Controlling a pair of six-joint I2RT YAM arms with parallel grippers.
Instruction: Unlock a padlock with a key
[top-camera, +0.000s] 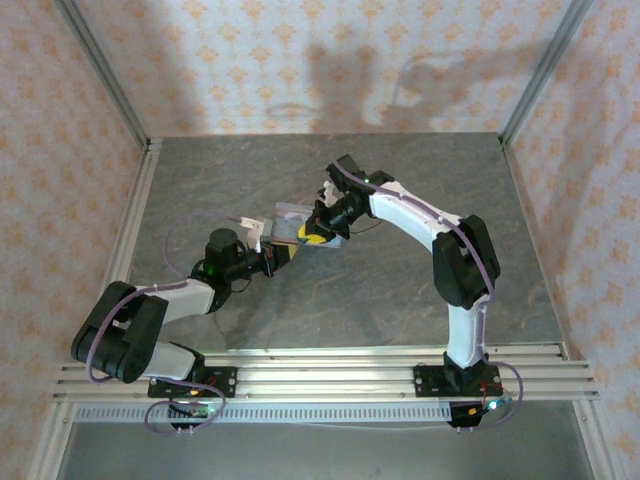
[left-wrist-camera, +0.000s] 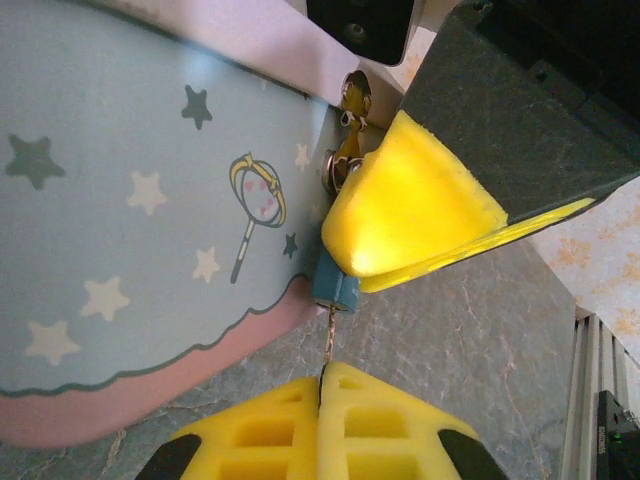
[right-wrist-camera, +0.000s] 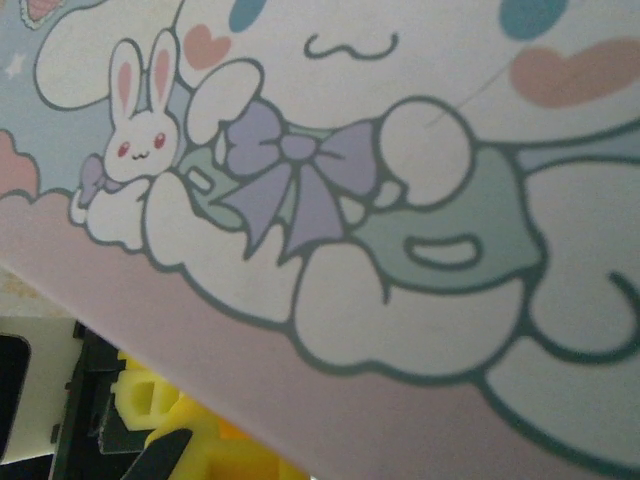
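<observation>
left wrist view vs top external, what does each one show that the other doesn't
Left wrist: the tiny padlock by the clasp of the tin, the thin key pinched in the left hand and reaching the padlock's underside, and a yellow fingertip of the right hand over it. Top external: the left arm and right arm whole, down to their bases. Both: the tin, the grey table and the two hands meeting.
</observation>
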